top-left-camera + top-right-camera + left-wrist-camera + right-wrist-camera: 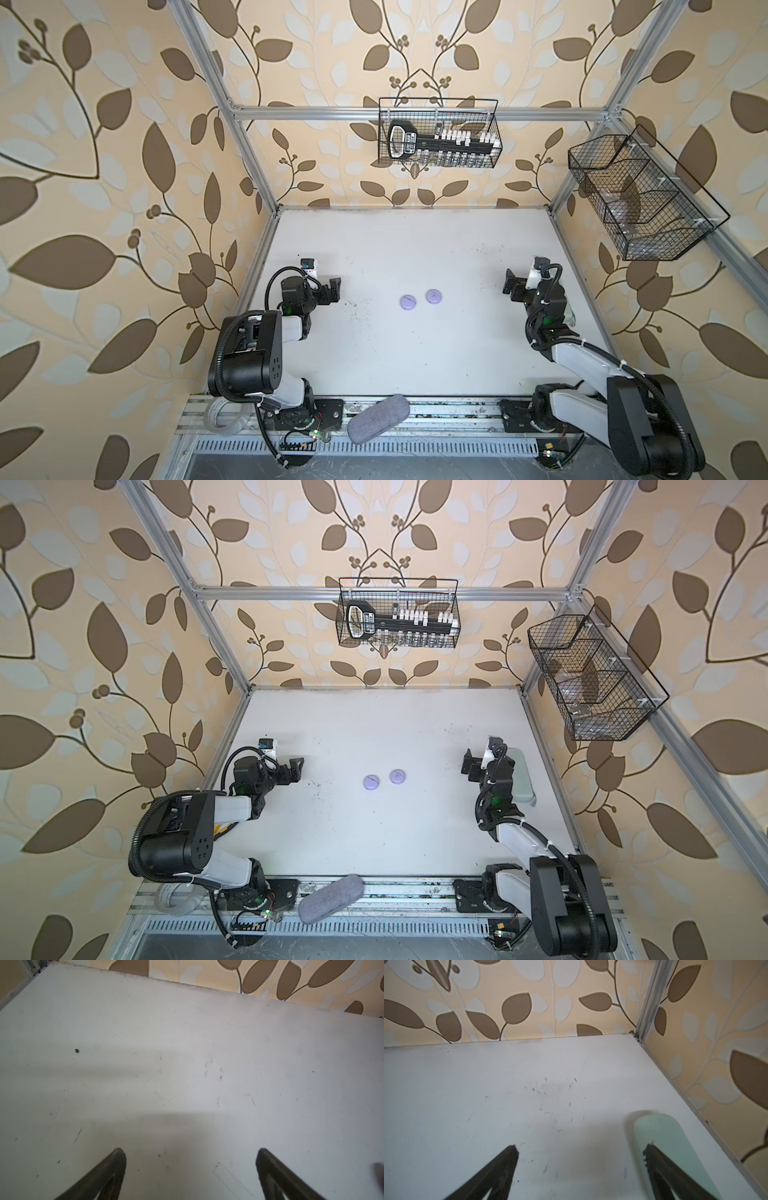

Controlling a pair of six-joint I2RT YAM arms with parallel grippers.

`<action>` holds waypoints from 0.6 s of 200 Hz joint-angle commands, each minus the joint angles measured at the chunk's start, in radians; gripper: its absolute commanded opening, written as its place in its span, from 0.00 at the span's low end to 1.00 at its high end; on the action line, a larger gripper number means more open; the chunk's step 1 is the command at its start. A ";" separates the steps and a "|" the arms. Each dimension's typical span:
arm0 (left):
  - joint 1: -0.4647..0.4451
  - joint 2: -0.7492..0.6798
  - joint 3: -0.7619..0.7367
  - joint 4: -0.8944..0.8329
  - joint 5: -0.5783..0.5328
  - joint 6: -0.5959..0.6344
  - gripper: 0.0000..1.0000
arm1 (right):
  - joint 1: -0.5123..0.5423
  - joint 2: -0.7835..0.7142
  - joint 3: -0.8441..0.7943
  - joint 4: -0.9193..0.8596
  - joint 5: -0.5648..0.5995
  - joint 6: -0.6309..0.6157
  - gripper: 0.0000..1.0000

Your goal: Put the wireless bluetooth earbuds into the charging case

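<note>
Two round lavender charging cases lie side by side at the middle of the white table, one (408, 302) (371, 782) slightly nearer than its neighbour (434, 296) (397, 776). Both lids look shut. The earbuds are out of view. My left gripper (333, 289) (297, 766) (190, 1152) hovers open at the left, well apart from the cases, with only bare table between its fingers. My right gripper (510, 284) (467, 763) (580, 1149) stands open at the right, also empty and away from the cases. Neither wrist view shows the cases.
A pale green oblong tray (521, 779) (664, 1136) lies by the table's right edge under the right arm. A grey fabric pouch (378, 417) rests on the front rail. Wire baskets hang on the back wall (440, 137) and the right wall (640, 199).
</note>
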State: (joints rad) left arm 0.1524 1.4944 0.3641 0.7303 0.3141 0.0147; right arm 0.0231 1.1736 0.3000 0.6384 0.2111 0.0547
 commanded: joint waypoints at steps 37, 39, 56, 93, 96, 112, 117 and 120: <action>0.008 0.002 0.001 0.052 0.059 0.013 0.99 | 0.016 0.094 -0.081 0.245 -0.084 -0.058 0.97; 0.008 0.003 0.001 0.052 0.060 0.013 0.99 | 0.017 0.095 -0.083 0.248 -0.084 -0.060 0.97; 0.009 0.003 0.002 0.052 0.060 0.013 0.99 | 0.022 0.113 -0.103 0.301 -0.084 -0.068 0.97; 0.008 0.003 0.003 0.052 0.059 0.013 0.99 | 0.020 0.167 -0.128 0.380 -0.067 -0.056 0.98; 0.009 0.003 0.004 0.052 0.059 0.013 0.99 | 0.019 0.165 -0.127 0.373 -0.068 -0.056 0.98; 0.008 0.003 0.003 0.052 0.057 0.014 0.99 | 0.016 0.168 -0.123 0.370 -0.074 -0.055 0.98; 0.008 0.003 0.003 0.051 0.057 0.013 0.99 | 0.014 0.171 -0.124 0.375 -0.079 -0.054 0.98; 0.009 0.003 0.004 0.050 0.057 0.013 0.99 | 0.014 0.171 -0.122 0.376 -0.079 -0.054 0.98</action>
State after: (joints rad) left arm 0.1524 1.4944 0.3641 0.7315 0.3553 0.0189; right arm 0.0433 1.3369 0.1833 0.9447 0.1448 0.0174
